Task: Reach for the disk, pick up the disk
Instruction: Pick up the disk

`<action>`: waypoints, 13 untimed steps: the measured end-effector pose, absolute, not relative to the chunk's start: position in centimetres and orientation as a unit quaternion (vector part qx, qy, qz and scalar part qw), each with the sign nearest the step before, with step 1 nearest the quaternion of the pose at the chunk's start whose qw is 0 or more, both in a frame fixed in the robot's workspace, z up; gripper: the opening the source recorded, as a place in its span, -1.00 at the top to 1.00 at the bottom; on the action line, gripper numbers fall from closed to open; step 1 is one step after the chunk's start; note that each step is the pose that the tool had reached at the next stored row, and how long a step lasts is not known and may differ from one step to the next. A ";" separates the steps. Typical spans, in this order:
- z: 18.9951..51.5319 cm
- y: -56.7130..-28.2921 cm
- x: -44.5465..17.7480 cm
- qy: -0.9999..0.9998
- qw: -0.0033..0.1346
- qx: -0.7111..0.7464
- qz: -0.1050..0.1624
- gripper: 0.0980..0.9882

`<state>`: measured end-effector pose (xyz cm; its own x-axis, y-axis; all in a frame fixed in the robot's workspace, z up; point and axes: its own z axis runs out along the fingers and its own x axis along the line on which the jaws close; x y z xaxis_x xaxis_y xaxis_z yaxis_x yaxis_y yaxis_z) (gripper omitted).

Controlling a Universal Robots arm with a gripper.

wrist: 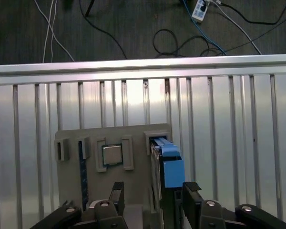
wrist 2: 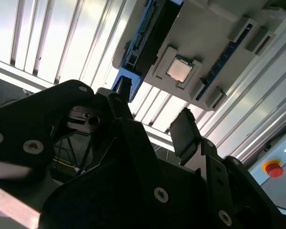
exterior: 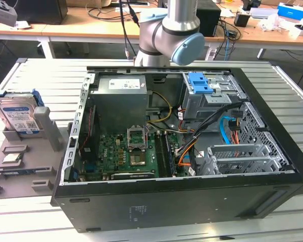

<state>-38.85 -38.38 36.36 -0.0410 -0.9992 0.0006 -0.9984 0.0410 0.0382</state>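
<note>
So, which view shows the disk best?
The exterior view: the disk stands upright in the grey holder, its label facing the camera. The first wrist view shows its narrow edge and blue bracket; the second wrist view shows a dark edge.

Disk (exterior: 17,115) silver, blue-edged; holder (exterior: 20,166) apparently grey.

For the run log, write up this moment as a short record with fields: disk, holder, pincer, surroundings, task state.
disk: the disk stands on edge in the grey holder, at the exterior view's left
holder: the grey holder rests on the slatted table; a processor chip lies in another recess
pincer: the pincer is open and holds nothing
surroundings: open computer case beside the holder
task state: disk not yet gripped
</note>
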 end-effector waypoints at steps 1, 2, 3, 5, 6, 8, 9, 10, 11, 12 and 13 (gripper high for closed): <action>36.4 -38.1 -38.9 -0.721 0.013 0.692 -0.014 -0.14; 36.4 -37.7 -38.9 -0.721 0.013 0.692 -0.014 -0.14; 36.4 -37.4 -38.9 -0.721 0.013 0.692 -0.014 -0.14; 36.4 -37.1 -38.8 -0.721 0.013 0.692 -0.014 -0.14; 36.4 -36.9 -38.8 -0.721 0.014 0.692 -0.014 -0.14; 36.3 -36.9 -38.8 -0.721 0.013 0.692 -0.013 -0.14; 36.2 -36.9 -38.8 -0.721 0.013 0.692 -0.014 -0.14; 36.1 -36.9 -38.8 -0.721 0.014 0.692 -0.014 -0.14; 36.0 -36.9 -38.9 -0.721 0.014 0.693 -0.014 -0.14; 35.8 -36.9 -38.9 -0.721 0.014 0.693 -0.013 -0.14; 35.7 -36.9 -38.8 -0.720 0.014 0.694 -0.013 -0.14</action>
<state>-38.85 -36.85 35.69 -0.0372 -0.9993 0.0008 -0.9986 0.0372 0.0381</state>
